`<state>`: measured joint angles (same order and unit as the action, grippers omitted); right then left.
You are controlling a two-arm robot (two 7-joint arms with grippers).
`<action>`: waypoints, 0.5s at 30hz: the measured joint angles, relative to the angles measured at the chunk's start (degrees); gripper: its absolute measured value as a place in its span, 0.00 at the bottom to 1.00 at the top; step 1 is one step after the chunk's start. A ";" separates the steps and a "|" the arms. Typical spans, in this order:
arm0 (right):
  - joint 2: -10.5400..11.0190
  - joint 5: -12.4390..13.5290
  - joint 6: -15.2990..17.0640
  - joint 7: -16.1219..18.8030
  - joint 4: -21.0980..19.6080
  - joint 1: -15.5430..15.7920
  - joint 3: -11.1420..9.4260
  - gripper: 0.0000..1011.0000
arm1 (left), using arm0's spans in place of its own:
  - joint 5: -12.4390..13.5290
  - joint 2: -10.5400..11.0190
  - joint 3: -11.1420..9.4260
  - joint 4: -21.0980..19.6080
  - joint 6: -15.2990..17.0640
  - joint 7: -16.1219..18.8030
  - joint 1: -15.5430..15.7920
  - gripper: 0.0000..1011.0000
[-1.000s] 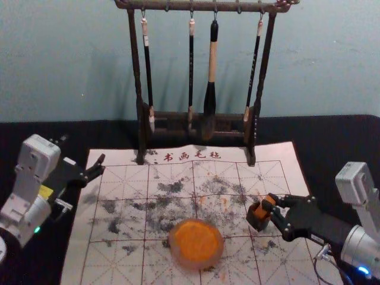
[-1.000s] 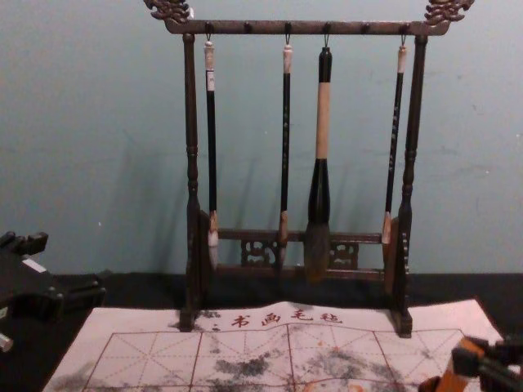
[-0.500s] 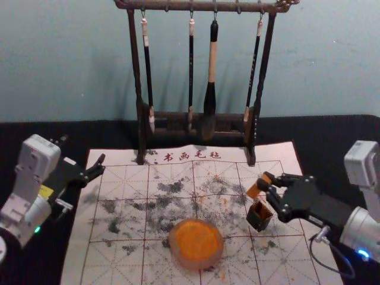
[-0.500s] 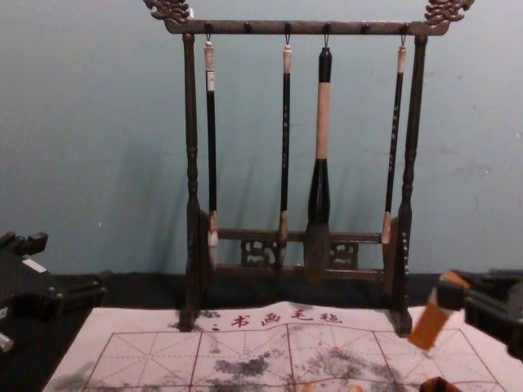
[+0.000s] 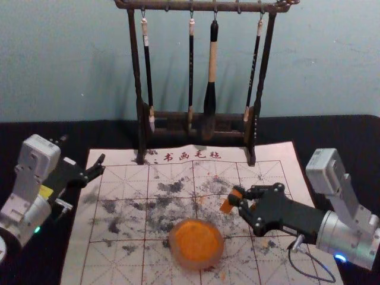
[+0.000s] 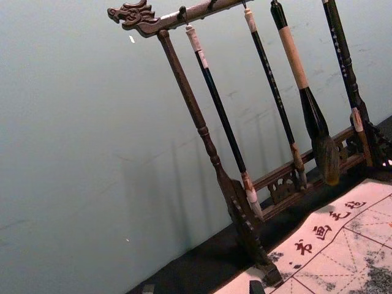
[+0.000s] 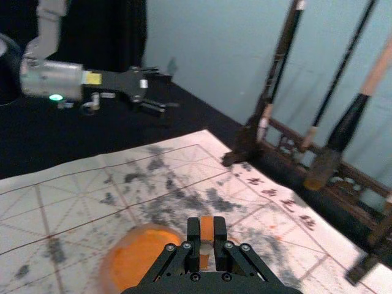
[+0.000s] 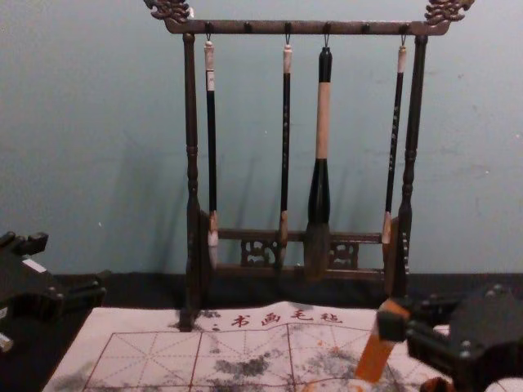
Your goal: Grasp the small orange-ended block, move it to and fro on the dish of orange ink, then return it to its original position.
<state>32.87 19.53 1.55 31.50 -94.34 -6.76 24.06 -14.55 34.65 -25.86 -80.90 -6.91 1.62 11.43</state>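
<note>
We see the right end effector (image 5: 235, 197) gripping the block (image 5: 227, 206), tilted, over the mat (image 5: 119, 214). Ink dish (image 5: 196, 243): left of that end effector and nearer the robot, apart from the block. Beyond it we note the rack (image 5: 137, 71), brushes (image 5: 212, 59) hanging. Left end effector (image 5: 100, 166) parked well apart, by the mat's left edge, fingers spread.

A small, orange rectangular block (image 5: 227, 206) tilts in midair near a round, pale-rimmed dish of orange ink (image 5: 198, 265). The dish lies flat.
</note>
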 joint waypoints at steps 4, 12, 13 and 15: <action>0.35 -0.09 0.01 1.23 -0.37 -0.31 1.27 0.09 | 0.00 0.00 0.00 0.00 0.00 0.00 0.00 0.99; 1.85 -0.10 0.58 3.24 -2.03 -0.42 3.45 0.09 | 0.00 0.00 0.00 0.00 0.00 0.00 0.00 0.99; 2.01 -0.12 0.76 3.41 -2.18 -0.46 3.72 0.09 | 0.00 0.00 0.00 0.00 0.00 0.00 0.00 0.99; 2.42 -0.26 1.20 3.87 -2.51 -0.67 4.41 0.09 | 0.00 0.00 0.00 0.00 0.00 0.00 0.00 0.99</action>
<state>35.29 19.27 2.75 35.37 -96.84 -7.43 28.46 -14.55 34.65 -25.86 -80.90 -6.91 1.62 11.43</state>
